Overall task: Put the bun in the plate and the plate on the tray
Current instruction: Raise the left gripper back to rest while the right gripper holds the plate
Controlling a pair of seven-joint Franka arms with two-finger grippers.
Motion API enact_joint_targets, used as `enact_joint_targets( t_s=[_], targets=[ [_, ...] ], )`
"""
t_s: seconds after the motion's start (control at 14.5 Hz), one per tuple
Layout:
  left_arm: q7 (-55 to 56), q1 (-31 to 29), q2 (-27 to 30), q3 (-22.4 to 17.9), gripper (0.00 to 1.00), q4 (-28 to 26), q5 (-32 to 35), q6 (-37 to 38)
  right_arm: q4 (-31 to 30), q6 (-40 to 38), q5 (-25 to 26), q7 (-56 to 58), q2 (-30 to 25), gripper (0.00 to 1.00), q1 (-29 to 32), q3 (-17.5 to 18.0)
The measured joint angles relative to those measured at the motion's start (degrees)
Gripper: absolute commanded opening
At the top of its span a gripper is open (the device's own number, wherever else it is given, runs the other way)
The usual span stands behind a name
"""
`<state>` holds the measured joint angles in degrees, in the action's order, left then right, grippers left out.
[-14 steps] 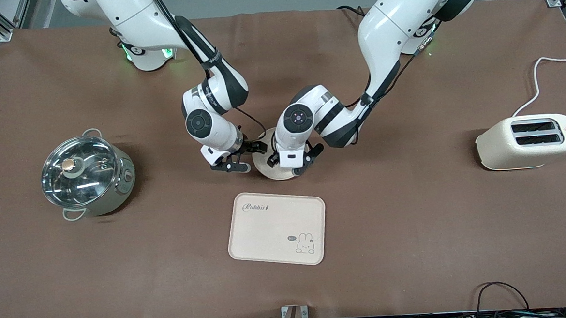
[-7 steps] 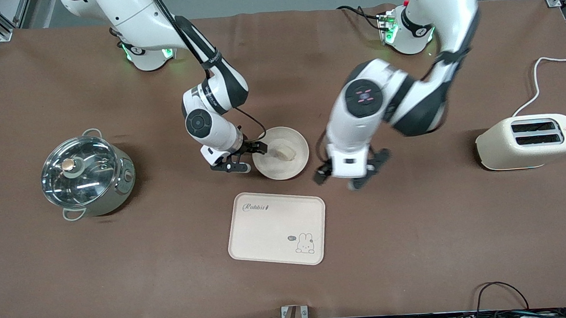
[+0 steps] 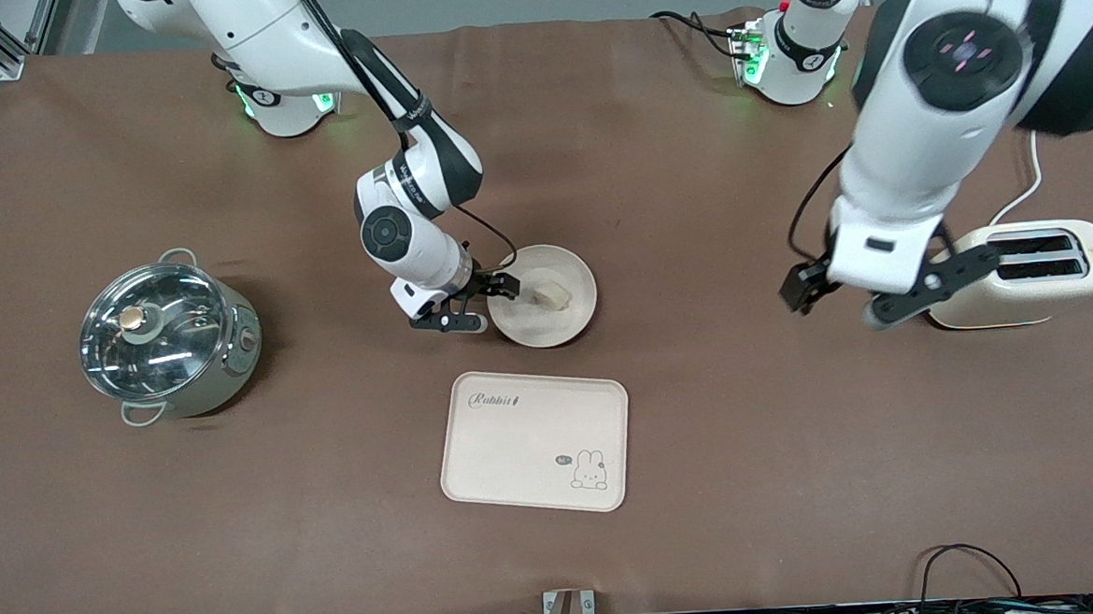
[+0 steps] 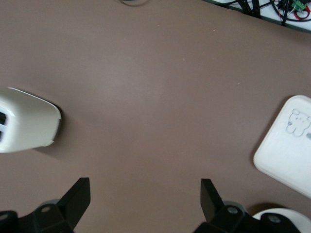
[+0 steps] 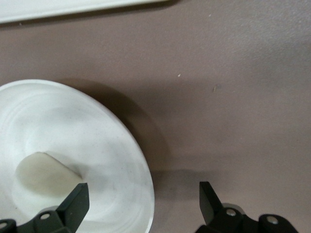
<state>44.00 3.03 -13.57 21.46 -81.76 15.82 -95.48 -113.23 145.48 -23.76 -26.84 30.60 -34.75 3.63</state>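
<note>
The round cream plate (image 3: 531, 327) lies mid-table, farther from the front camera than the Rabbit tray (image 3: 517, 449). The small cream bun (image 3: 551, 295) lies in the plate. My right gripper (image 3: 481, 306) is low and open, its jaws astride the plate's rim on the side toward the right arm's end. In the right wrist view the plate (image 5: 97, 131), the bun (image 5: 41, 174) and an edge of the tray (image 5: 73, 8) show, with the gripper (image 5: 143, 194) open over the rim. My left gripper (image 3: 841, 303) is open and empty, raised over the table beside the toaster; it shows open in the left wrist view (image 4: 146, 191).
A steel pot with a glass lid (image 3: 166, 336) stands toward the right arm's end. A cream toaster (image 3: 1022, 273) with a white cord stands toward the left arm's end; it shows in the left wrist view (image 4: 24, 126), as does the tray (image 4: 286, 150).
The left gripper let go of the bun in the plate, rose and swung away toward the toaster. The right gripper has stayed at the plate's rim.
</note>
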Motion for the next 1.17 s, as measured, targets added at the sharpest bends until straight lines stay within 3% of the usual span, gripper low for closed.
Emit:
enact_joint_targets(
  t_s=[0.14,0.28,0.34,0.76,1.17],
  targets=[
    [-4.20,-0.97,2.66,0.00,1.00,0.03,-1.70,2.93,-0.02,0.32,0.00,0.00,0.01,0.60,-0.15,0.01],
    [-9.87,-2.34,5.05,-0.14,1.00,0.03,-3.66,6.00,-0.18,1.15,0.00,0.00,0.16,0.15,-0.33,0.02],
    [-13.57,-2.84,6.21,-0.99,1.00,0.03,-4.88,6.87,-0.31,1.33,0.00,0.00,0.35,0.04,-0.44,0.02],
    [-31.84,-2.26,10.13,-12.98,1.00,-0.64,-12.18,10.93,-0.39,2.41,0.00,-0.03,1.21,0.00,-0.97,0.03],
    [-37.46,-1.40,11.94,-15.43,1.00,-2.29,-12.22,11.06,-0.74,-0.58,-0.04,-0.21,-3.32,0.00,-0.80,-0.06]
  ],
)
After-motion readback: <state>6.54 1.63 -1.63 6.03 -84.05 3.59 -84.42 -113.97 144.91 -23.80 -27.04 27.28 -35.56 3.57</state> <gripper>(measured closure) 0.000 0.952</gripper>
